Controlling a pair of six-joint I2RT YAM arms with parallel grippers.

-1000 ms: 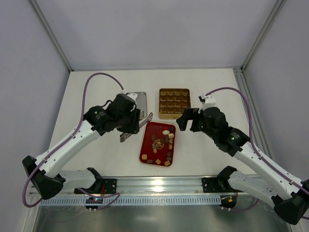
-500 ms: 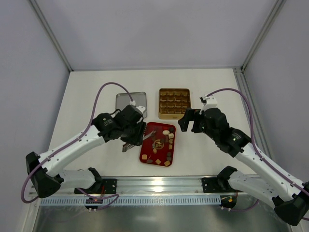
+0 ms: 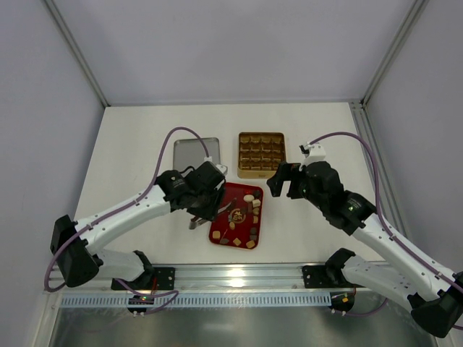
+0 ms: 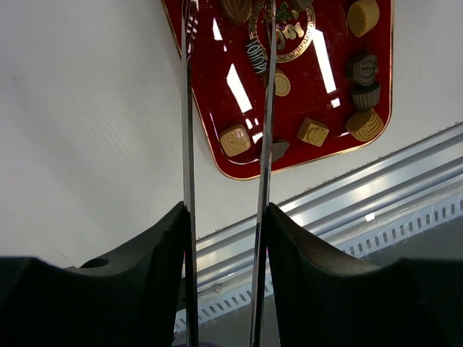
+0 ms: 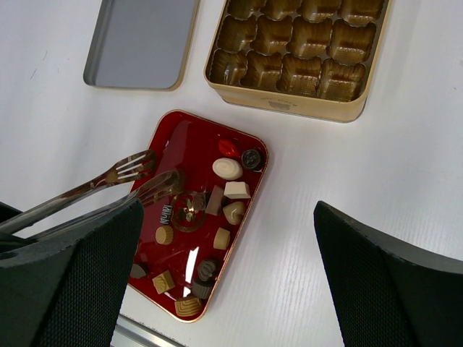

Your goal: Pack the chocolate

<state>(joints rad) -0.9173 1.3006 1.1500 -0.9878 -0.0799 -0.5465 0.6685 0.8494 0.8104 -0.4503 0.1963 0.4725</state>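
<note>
The chocolate (image 3: 248, 197) is several small tan, cream and dark pieces lying loose in a red tray (image 3: 219, 230). The pieces also show in the right wrist view (image 5: 227, 168) and the left wrist view (image 4: 235, 140). My left gripper (image 3: 205, 199) is shut on metal tongs (image 3: 221, 210). The tong tips reach over the tray's left part (image 5: 137, 173) with nothing between the blades (image 4: 187, 144). My right gripper (image 3: 278, 181) is open and empty, above the table just right of the tray (image 5: 189, 141).
A square gold tin (image 3: 261, 153) with empty gridded compartments stands behind the tray; it also shows in the right wrist view (image 5: 296, 50). Its grey lid (image 3: 192, 150) lies to the tin's left. A metal rail (image 3: 239, 275) runs along the near table edge.
My left arm has swung right and nearer with the tongs, from over the grey lid to the tray's left part. The right arm has barely moved.
</note>
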